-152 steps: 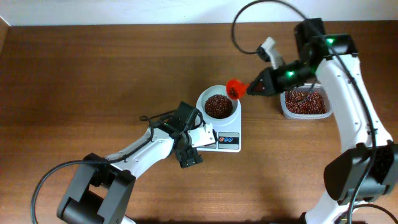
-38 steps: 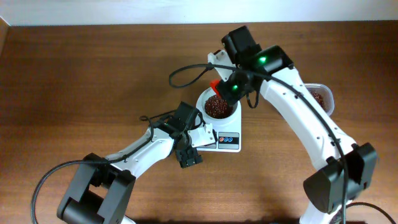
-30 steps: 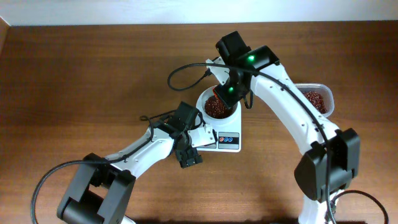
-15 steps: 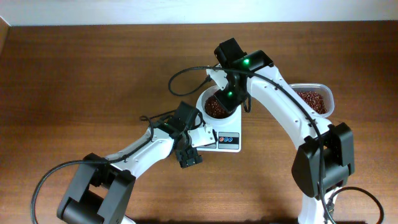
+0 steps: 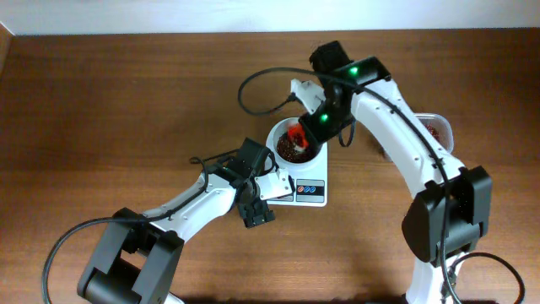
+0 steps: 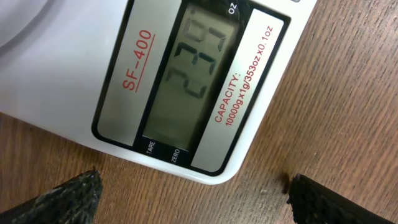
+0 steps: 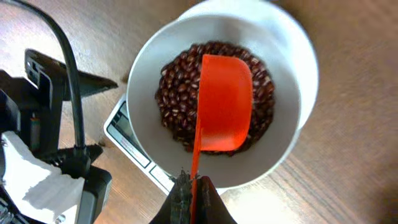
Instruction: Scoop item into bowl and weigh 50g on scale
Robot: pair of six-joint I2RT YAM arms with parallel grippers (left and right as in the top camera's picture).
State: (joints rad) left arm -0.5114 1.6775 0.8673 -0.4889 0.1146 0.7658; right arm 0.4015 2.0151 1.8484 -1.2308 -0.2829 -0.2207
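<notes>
I'm looking at the right gripper (image 7: 191, 186) in the right wrist view: its jaws are pinching fully shut on the thin handle of the orange plastic scoop (image 7: 224, 102). The scoop's cup is sitting inside the small round white bowl (image 7: 143, 81), resting on the pile of small dark reddish-brown beans (image 7: 174, 87) that is filling the bowl's bottom. I can't tell whether the cup itself is carrying any beans.

From overhead, the bowl (image 5: 314, 156) is sitting on the back part of the white digital kitchen scale (image 5: 308, 192), just right of the frame's centre, with the right gripper (image 5: 316, 127) reaching in from the upper right.

The left gripper (image 5: 263, 187) is hanging just left of the scale's front, jaws spread as wide as they go and holding nothing. In its wrist view, the 2 dark fingertips (image 6: 68, 196) are showing at the bottom corners, with the scale's (image 6: 68, 62) grey display between them; 3 digits are showing sideways, and I'm not reading them reliably.

A clear plastic container (image 5: 434, 127) with more beans is peeking out behind the right arm at mid right, on the brown wooden table (image 5: 126, 101).
</notes>
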